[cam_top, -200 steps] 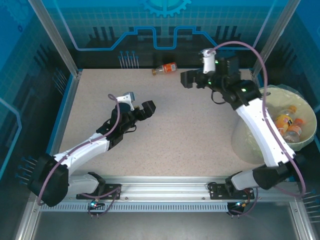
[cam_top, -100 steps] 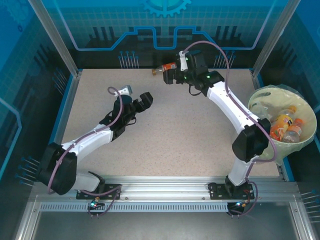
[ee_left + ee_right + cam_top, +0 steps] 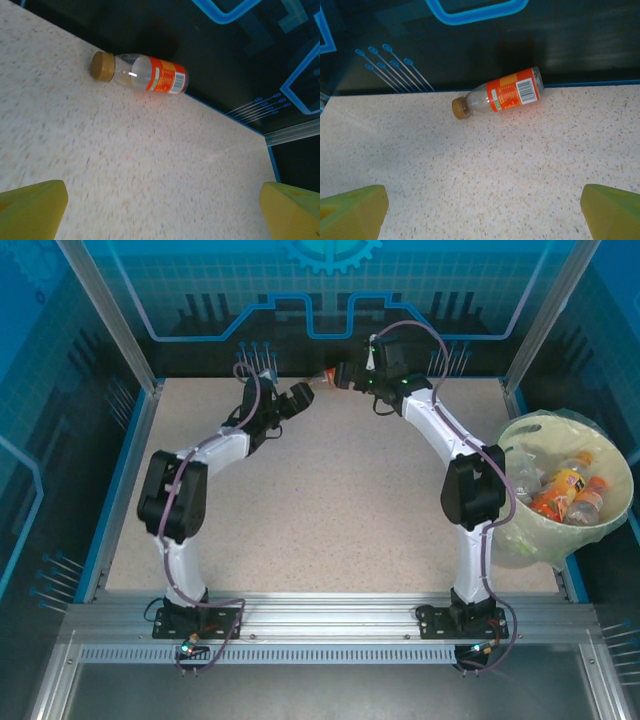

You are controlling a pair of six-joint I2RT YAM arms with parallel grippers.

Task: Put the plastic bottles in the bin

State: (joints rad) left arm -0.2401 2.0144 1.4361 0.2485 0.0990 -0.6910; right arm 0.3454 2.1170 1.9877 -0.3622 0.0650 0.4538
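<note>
The speckled beige table [image 3: 330, 510] carries what is left of the work at its far edge. The large round pale yellow-green bin [image 3: 603, 528], lined with a translucent bag, stands at the table's right edge beside the right arm. It is within that arm's easy swing, which is likely why it is put there. Several clear plastic bottles [image 3: 572, 490] with orange labels lie piled inside it (so most of the job looks done). Both arms stretch toward the far wall from opposite sides. The left pincer [image 3: 293, 400] and the right pincer [image 3: 347, 374] are each spread wide and empty. Between them lies one small clear plastic bottle with an orange label and a brown cap [image 3: 499, 96], on its side against the dark back wall, cap toward the left arm. The wide jaws suit straddling its round body.
</note>
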